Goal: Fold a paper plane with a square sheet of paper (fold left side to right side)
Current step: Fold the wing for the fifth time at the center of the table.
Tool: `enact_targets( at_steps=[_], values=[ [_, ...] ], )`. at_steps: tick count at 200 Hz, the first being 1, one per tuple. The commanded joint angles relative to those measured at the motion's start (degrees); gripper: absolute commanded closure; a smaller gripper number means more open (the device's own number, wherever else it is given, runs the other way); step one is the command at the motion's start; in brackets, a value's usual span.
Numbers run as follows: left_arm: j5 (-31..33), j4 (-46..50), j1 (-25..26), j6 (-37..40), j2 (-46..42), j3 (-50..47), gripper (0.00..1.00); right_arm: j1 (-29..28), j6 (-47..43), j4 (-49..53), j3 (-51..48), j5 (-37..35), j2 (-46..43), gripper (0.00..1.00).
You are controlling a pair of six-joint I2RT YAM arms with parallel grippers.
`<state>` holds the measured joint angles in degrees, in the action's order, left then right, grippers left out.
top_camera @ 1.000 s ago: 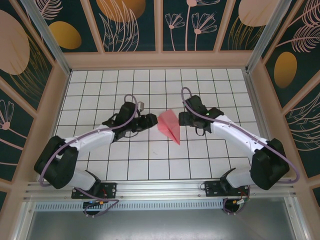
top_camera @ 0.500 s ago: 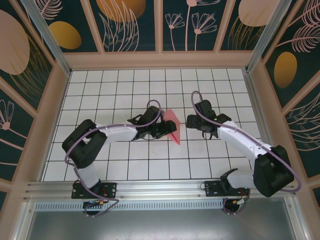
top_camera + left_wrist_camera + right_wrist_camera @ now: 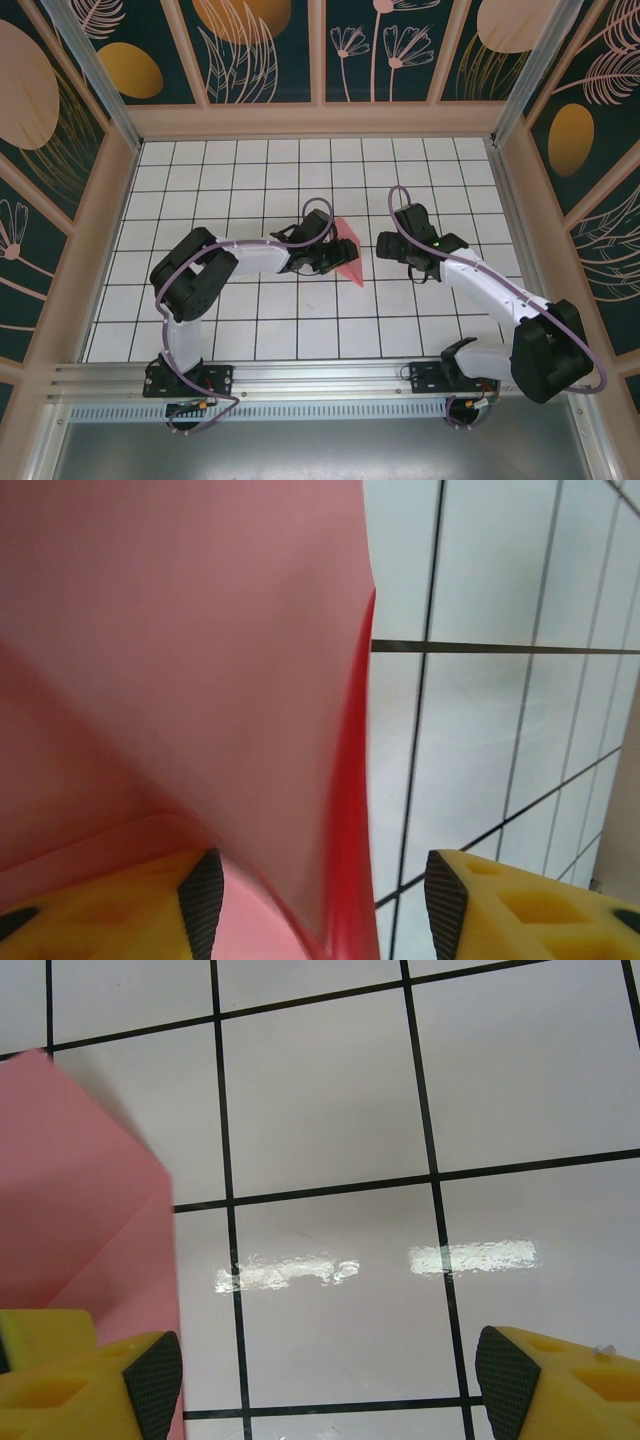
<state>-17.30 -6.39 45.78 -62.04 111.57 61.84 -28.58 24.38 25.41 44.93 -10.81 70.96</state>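
Observation:
The salmon-pink sheet of paper lies folded into a pointed shape at the table's middle, its tip toward me. My left gripper sits over its left part and hides much of it. In the left wrist view a raised flap of the paper stands between my open left gripper; the right pad is clear of it. My right gripper hovers just right of the paper, open. In the right wrist view the paper lies by the left finger, and bare tile shows between the fingertips of the right gripper.
The white grid table is walled by a wooden frame with patterned panels. A metal rail runs along the near edge by the arm bases. Open tiles lie behind and in front of the paper.
My left arm has swung right and come down over the paper, covering most of it. The right gripper has shifted slightly right, away from the paper's edge.

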Motion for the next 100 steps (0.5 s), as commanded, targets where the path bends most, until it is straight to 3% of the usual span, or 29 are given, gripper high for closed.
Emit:
enact_targets(
  at_steps=[1, 54, 100],
  values=[
    [1.10, 2.43, 0.28, -0.19, 1.79, 1.48, 0.41, 0.54, 0.40, -1.24, -0.89, -0.07, -1.26, 0.20],
    [1.73, 1.88, 0.26, -0.10, 2.42, 1.42, 0.46, 1.36, -0.39, -5.30, -2.62, 6.84, -0.83, 0.22],
    [1.94, 1.74, 0.19, 0.17, 2.51, 1.35, 0.62, 2.01, -0.67, -4.27, -2.65, 6.43, -1.06, 0.24]
  ],
)
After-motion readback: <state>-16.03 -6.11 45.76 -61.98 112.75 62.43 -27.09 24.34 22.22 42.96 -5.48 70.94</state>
